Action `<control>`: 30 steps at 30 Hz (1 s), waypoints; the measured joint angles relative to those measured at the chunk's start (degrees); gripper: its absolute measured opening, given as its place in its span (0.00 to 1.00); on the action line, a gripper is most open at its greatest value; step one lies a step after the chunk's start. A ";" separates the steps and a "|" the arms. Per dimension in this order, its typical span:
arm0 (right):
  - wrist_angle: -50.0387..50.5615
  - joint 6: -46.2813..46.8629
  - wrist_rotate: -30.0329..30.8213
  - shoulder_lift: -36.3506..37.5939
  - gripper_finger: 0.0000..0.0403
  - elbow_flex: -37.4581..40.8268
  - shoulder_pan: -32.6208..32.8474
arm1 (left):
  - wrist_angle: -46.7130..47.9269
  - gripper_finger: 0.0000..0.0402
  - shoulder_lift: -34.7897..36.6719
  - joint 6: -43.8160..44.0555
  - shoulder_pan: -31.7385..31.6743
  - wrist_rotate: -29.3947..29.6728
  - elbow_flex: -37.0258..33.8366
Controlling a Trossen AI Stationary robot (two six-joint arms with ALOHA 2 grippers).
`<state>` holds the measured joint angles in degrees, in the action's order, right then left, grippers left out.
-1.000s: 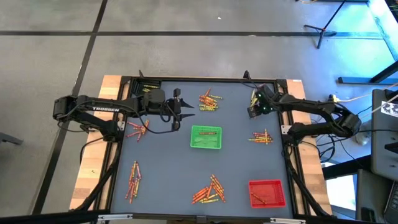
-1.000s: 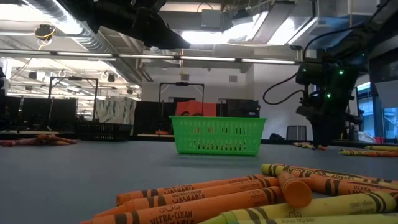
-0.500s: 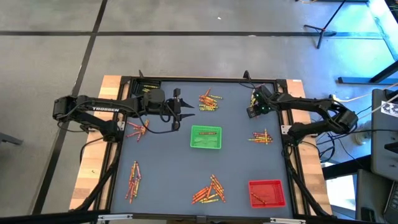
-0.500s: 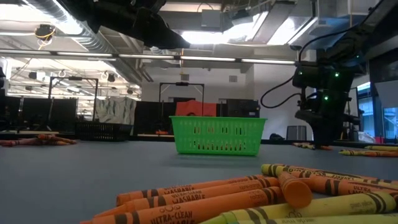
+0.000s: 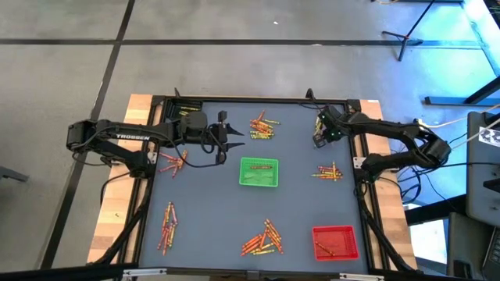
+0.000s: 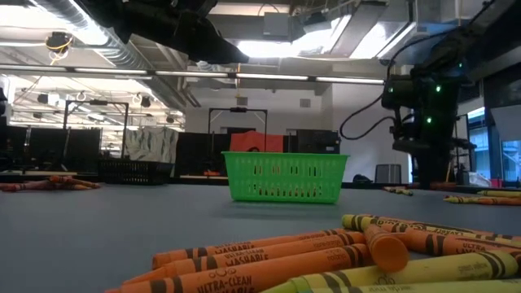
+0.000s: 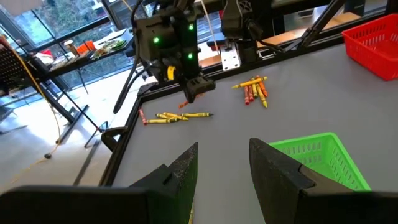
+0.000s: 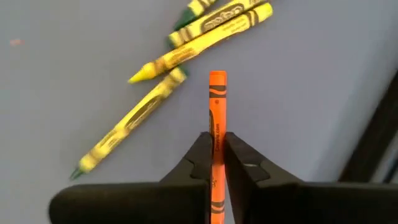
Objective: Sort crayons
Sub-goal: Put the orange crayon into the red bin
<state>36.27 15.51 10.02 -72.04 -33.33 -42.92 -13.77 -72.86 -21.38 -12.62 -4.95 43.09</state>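
My right gripper pinches one orange crayon lengthwise above the yellow crayons at the table's far right corner. The thin stick may pivot or slip during transfer. My left gripper waits, fingers apart, near the green tray

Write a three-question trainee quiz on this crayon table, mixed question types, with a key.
1. True or false: the right gripper is shut on an orange crayon.
2. Which tray sits nearest the table's centre? A) green tray B) red tray
3. Fill in: the left gripper hangs with fingers ____, holding nothing.

Key: 1 true; 2 A; 3 open.
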 joint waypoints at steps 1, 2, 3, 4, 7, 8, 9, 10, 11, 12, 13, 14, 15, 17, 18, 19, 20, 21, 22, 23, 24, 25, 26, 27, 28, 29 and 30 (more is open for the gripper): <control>0.81 0.46 0.12 1.20 0.04 -0.19 0.81 | -0.01 0.32 0.00 -0.09 0.00 -0.02 0.00; 1.21 0.51 -0.07 2.52 0.04 -0.36 1.66 | -0.04 0.32 0.00 -0.18 0.00 -0.02 0.00; 1.49 0.64 -0.80 3.92 0.03 -0.76 2.56 | -0.11 0.32 0.00 -0.20 0.00 0.00 0.00; 1.99 0.84 -1.89 5.34 0.03 -1.35 3.43 | -0.29 0.32 0.00 -0.22 0.00 0.00 0.00; 6.74 1.26 -3.22 8.96 0.03 -3.44 7.31 | -1.26 0.32 0.00 -0.22 0.00 0.00 0.02; 8.44 2.08 -3.35 9.95 0.03 -4.24 8.77 | -1.48 0.32 0.00 -0.23 0.00 0.00 0.02; 9.95 2.46 -3.33 10.94 0.04 -5.07 10.43 | -1.57 0.32 0.00 -0.25 0.00 0.00 0.02; 11.57 2.85 -3.38 11.93 0.05 -5.92 12.03 | -1.67 0.32 0.00 -0.25 0.00 0.00 0.02; 12.97 3.60 -3.40 12.83 0.05 -6.65 13.75 | -1.81 0.32 0.00 -0.25 0.00 0.00 0.02; 14.32 4.22 -3.52 13.67 0.05 -7.33 15.56 | -1.91 0.32 0.00 -0.25 0.00 0.00 0.02; 15.72 5.04 -3.59 14.39 0.05 -7.96 17.38 | -1.91 0.32 0.00 -0.25 0.00 0.00 0.02; 17.16 5.80 -3.63 15.01 0.04 -8.56 19.34 | -1.91 0.32 0.00 -0.25 0.00 0.00 0.02; 18.52 6.90 -3.87 15.62 0.04 -9.13 21.46 | -1.91 0.32 0.00 -0.25 0.00 0.00 0.02; 20.97 9.33 -4.61 16.68 0.04 -9.93 25.75 | -1.91 0.32 0.00 -0.25 0.00 0.00 0.02; 21.94 10.44 -4.84 17.14 0.04 -10.04 28.01 | -1.91 0.32 0.00 -0.25 0.00 0.00 0.02; 22.69 11.61 -5.27 17.54 0.04 -10.04 30.45 | -1.89 0.32 0.00 -0.25 0.00 0.00 0.02; 23.11 12.95 -5.69 17.87 0.04 -10.04 32.90 | -1.89 0.32 0.00 -0.25 0.00 0.00 0.02; 23.50 14.31 -6.17 18.15 0.04 -10.06 35.39 | -1.89 0.32 0.00 -0.25 0.00 0.00 0.02; 24.01 15.44 -6.74 18.33 0.04 -10.07 37.98 | -1.91 0.32 0.00 -0.25 0.00 0.00 0.02; 24.49 16.20 -7.49 18.41 0.04 -10.07 40.57 | -1.89 0.32 0.00 -0.25 0.00 0.00 0.02; 24.57 17.21 -8.48 18.41 0.04 -10.07 43.28 | -1.89 0.32 0.00 -0.25 0.00 -0.01 0.02; 24.31 18.24 -9.25 18.38 0.04 -10.07 45.99 | -1.89 0.32 0.00 -0.25 0.00 0.00 0.02; 24.00 19.38 -9.67 18.37 0.04 -10.07 48.64 | -1.91 0.32 0.00 -0.25 0.00 0.00 0.02; 23.67 20.73 -9.71 18.37 0.04 -10.07 51.33 | -1.91 0.32 0.00 -0.25 0.00 0.00 0.02; 23.23 22.15 -9.77 18.37 0.04 -10.07 54.03 | -1.89 0.32 0.00 -0.25 0.00 0.00 0.02; 22.87 23.72 -9.90 18.37 0.04 -10.07 56.66 | -1.89 0.32 0.00 -0.25 0.00 0.00 0.02; 22.57 25.50 -10.16 18.34 0.04 -10.07 59.15 | -1.89 0.32 0.00 -0.25 0.00 0.00 0.02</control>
<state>58.84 41.01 -0.14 -53.69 -43.40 16.23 -15.66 -72.86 -21.63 -12.62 -4.95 43.11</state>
